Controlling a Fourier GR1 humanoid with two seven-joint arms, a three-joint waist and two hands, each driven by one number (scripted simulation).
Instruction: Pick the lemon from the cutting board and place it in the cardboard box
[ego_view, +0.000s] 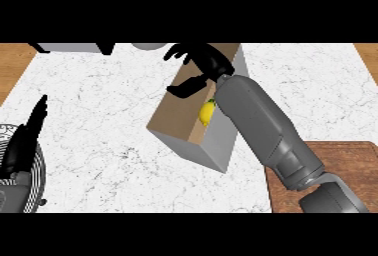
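Right hand (201, 59): upper centre, fingers spread, holding nothing, above cardboard box (176, 120) | lemon (207, 113): inside box, centre frame | cutting board (347, 165): lower right | left hand (28, 131): left edge, fingers straight

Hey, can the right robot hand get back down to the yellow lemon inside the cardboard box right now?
Probably yes. The right robot hand hangs open over the open-topped brown cardboard box, and the yellow lemon lies inside beside the grey forearm, with nothing covering it. The box's narrow walls may crowd the fingers.

Bright, even light; faint shadows
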